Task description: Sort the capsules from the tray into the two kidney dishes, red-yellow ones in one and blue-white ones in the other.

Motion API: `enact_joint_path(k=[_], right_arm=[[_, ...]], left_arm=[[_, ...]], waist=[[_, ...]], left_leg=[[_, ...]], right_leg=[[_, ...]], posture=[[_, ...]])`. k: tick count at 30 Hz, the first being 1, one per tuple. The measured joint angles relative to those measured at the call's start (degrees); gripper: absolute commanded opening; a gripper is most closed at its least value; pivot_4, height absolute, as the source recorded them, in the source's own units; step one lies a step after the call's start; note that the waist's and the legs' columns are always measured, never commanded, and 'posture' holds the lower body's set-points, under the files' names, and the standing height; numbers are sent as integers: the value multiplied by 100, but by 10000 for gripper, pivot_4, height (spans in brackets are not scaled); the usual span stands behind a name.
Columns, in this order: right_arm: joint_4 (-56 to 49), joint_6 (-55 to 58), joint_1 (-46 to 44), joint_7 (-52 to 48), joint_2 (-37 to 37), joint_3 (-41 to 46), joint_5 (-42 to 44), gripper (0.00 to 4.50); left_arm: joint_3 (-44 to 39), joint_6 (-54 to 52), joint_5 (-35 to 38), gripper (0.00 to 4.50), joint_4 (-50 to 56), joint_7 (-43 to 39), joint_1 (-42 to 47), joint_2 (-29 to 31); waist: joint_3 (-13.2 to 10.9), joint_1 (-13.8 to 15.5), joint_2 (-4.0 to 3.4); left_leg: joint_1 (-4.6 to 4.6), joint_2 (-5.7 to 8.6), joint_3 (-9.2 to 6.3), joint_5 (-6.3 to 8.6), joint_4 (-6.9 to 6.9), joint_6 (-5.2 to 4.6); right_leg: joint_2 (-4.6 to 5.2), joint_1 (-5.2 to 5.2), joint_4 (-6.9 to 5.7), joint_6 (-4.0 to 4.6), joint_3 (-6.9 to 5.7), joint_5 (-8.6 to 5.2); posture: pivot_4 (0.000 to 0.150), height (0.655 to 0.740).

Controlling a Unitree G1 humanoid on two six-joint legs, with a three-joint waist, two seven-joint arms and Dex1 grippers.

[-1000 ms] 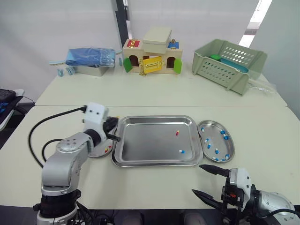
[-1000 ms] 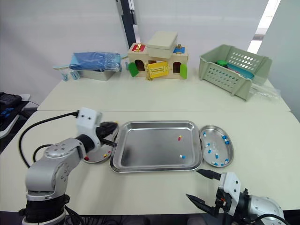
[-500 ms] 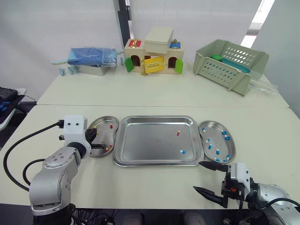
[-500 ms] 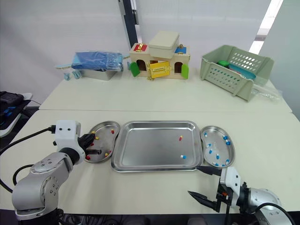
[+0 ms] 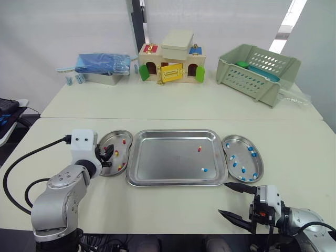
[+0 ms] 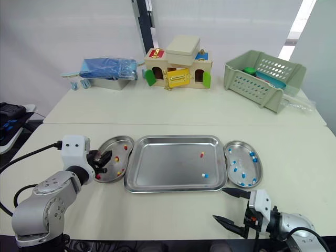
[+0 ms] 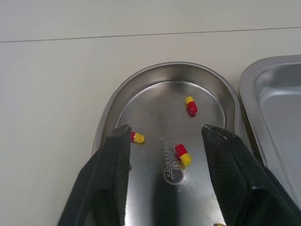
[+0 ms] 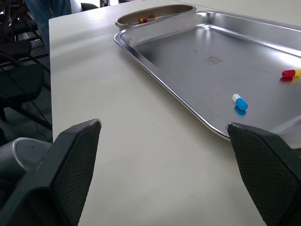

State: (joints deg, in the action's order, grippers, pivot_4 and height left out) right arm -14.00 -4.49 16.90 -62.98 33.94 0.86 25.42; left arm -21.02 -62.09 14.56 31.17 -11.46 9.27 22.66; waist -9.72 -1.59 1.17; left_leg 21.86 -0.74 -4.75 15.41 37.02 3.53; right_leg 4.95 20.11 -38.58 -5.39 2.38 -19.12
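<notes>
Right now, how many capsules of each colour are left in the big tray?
Red-yellow capsule: 1
Blue-white capsule: 1
Total in the tray: 2

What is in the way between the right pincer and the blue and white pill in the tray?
Only the low rim of the tray lies between the right pincer and the blue-white capsule. The pincer is open, over the table just outside the tray's near right corner.
</notes>
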Motion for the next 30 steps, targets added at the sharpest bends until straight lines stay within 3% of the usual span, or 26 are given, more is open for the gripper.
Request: enact_joint_path(k=[3, 4, 8, 10, 18, 22, 30], right_arm=[[63, -38, 7, -29, -4, 0, 0, 45000], [70, -54, 11, -36, -4, 0, 0, 45000], [55, -28, 12, -43, 35, 53, 68, 45000], [-45, 159, 7, -13, 190, 245, 210, 45000], [165, 1346, -372, -57, 1595, 1644, 734, 45000], [837, 1478, -814, -172, 1949, 1862, 659, 45000], [2302, 1344, -1536, -582, 2082, 1789, 178, 45000]], left_arm=[[0, 0, 20, 43978, -6, -18, 0, 21], [0, 1, 32, 44580, -6, -41, -1, 33], [-15, 146, 142, 44580, -12, -281, -90, 254], [-191, 387, 329, 44580, -84, -753, -370, 647], [-1824, 2974, 789, 44580, -1531, -3507, -1988, 2207], [-2257, 3910, 705, 44580, -2423, -4145, -2396, 2489], [-2681, 5212, 803, 44580, -3723, -4774, -2689, 2485]], waist=[[0, 0, 0], [0, 0, 0], [0, 0, 0], [-1, -25, -2], [-1, -7, -2], [-1, -13, -2], [-3, -26, 0]], left_leg=[[0, 0, 0, 0, 0, 0], [0, 0, 0, 0, 0, 0], [0, 0, 0, 0, -1, 0], [-1, -1, 4, 0, -4, 0], [-2, -3, 11, 1, -7, -2], [-1, -3, 13, 2, -9, -3], [-1, -6, 17, 2, -9, -3]], right_leg=[[0, 0, 0, 0, 0, 0], [0, 0, 0, 0, 0, 0], [0, 0, 0, 0, 0, 0], [0, 5, -1, 0, 5, 0], [0, 3, 5, 5, 2, -2], [1, 2, 8, 6, 2, -3], [3, 4, 6, 5, 1, -3]], posture=[[1500, 7400], [1500, 7400], [1500, 7400], [1500, 7400], [1500, 7400], [1500, 7400], [1500, 7400]])
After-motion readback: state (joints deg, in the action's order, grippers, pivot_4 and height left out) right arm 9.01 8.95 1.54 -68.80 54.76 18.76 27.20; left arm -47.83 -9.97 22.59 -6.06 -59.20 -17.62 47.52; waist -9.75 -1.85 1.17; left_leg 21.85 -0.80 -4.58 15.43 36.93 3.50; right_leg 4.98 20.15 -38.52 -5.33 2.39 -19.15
